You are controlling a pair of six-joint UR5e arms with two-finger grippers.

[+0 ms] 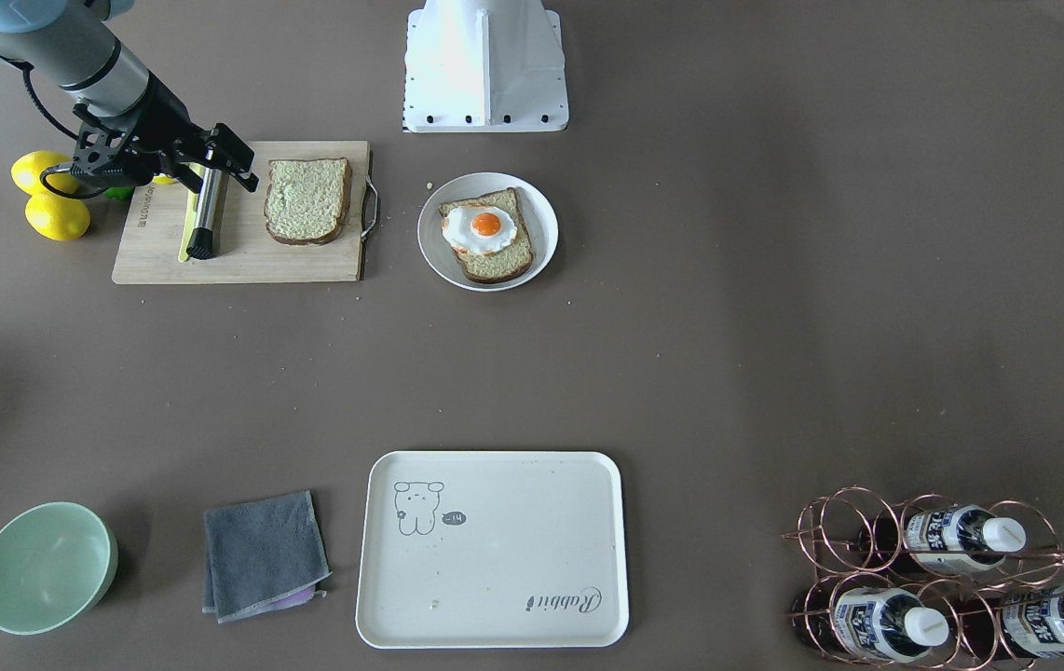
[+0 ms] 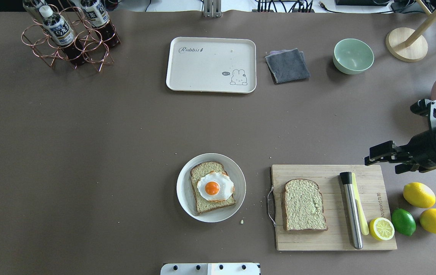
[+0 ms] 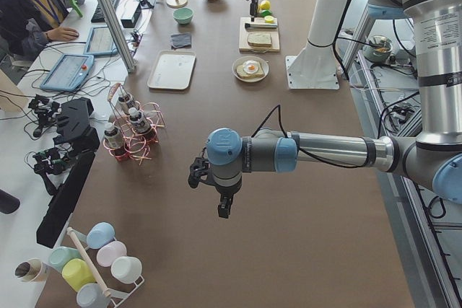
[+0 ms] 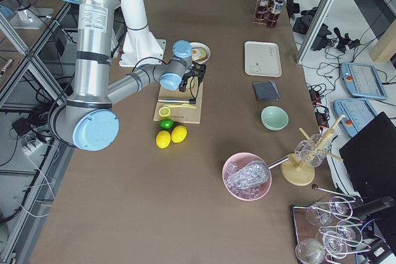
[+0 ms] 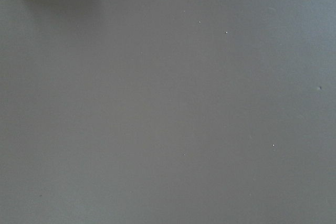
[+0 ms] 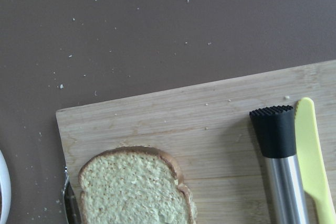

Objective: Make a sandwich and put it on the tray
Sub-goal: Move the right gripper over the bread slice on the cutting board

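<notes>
One bread slice [image 2: 303, 205] lies on the wooden cutting board [image 2: 332, 240]; it also shows in the right wrist view [image 6: 134, 187]. A second slice with the fried egg [image 2: 214, 187] on top lies on the round white plate [image 2: 183, 191]. The cream tray [image 2: 202, 68] stands at the far side with nothing on it. My right gripper [image 2: 371, 156] hovers over the board near the muddler, jaws apart and empty. My left gripper [image 3: 224, 208] shows only in the exterior left view, over bare table far from the food; I cannot tell its state.
A steel muddler [image 2: 351, 210] and a yellow knife [image 2: 360, 206] lie on the board beside a lemon half [image 2: 381, 228]. Two lemons [image 2: 419, 194] and a lime [image 2: 403, 221] sit to its right. A grey cloth [image 2: 287, 65], a green bowl [image 2: 353, 55] and a bottle rack [image 2: 69, 38] stand at the far side.
</notes>
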